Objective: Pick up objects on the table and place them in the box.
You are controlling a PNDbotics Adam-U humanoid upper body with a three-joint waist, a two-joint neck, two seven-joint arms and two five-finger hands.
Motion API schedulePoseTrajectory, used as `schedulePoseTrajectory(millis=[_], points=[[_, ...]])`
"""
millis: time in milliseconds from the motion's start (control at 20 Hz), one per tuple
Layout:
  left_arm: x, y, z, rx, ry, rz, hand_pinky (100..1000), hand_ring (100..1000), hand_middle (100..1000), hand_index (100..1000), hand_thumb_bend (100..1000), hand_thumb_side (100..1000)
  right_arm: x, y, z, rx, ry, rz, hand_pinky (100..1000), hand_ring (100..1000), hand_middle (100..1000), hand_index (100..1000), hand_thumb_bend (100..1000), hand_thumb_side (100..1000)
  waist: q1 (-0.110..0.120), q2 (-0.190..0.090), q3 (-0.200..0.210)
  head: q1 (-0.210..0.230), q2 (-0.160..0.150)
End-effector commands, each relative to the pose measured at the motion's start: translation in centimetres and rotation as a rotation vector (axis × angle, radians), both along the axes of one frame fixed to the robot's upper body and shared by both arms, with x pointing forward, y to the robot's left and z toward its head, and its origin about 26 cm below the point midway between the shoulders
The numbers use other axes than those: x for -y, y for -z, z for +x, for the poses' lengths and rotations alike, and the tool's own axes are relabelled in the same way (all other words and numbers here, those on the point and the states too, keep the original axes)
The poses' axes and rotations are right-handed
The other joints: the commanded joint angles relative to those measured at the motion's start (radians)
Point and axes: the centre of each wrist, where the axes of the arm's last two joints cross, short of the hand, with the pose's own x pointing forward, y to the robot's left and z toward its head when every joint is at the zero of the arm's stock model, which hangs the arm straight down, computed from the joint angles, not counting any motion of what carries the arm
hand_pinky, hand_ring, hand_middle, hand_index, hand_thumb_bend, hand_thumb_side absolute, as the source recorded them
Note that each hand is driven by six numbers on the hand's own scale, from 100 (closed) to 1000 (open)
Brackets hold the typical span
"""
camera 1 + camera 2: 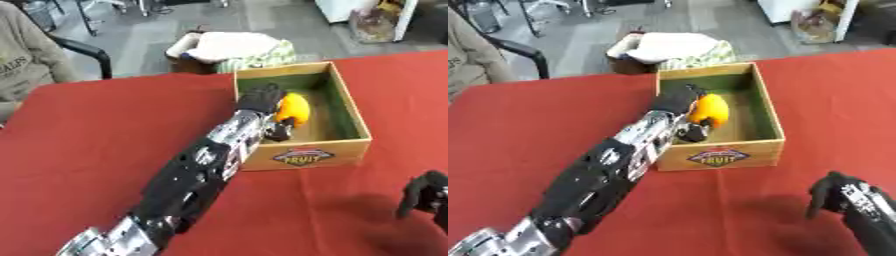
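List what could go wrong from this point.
1. The left robot hand holds the orange object inside the box, near its middle; lifting out, the hand may catch the rim.
2. The forearm crosses the box's left wall, so pulling back could drag the box across the red cloth.

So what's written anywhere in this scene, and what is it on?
"FRUIT": on the badge label on the front wall of the light brown wooden box; smaller marks on that badge are too blurred to read.
"ALPS", partly cut off: on a seated person's beige sweatshirt; uncertain.
No other readable text.
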Motion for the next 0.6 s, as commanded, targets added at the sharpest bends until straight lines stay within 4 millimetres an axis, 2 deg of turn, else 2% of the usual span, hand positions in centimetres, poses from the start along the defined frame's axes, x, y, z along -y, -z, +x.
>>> schedulePoseTrajectory(millis=[50,350,600], points=[[-0.7,-2.3,-0.2,0.039,-0.004,-0.002,816,869,885,896,297,526,0.0,-0.8,0.0,0.028,-0.009,-0.006,429,417,382,555,100,751,-0.007,-0.014,0.003,-0.002,-0.008],[-1.1,-5.1,-1.8,0.115,0.058,-0.033,850,899,925,920,348,689,0.1,-0.8,-0.1,0.027,-0.003,-0.004,429,417,382,555,100,751,-0.007,-0.017,0.011,-0.015,-0.009],[-2.0,-7.7,-3.4,0.187,0.091,-0.083,848,894,922,919,323,749,0.3,-0.7,-0.2,0.025,0.003,-0.007,429,417,382,555,100,751,-0.006,-0.018,0.02,-0.023,-0.004]])
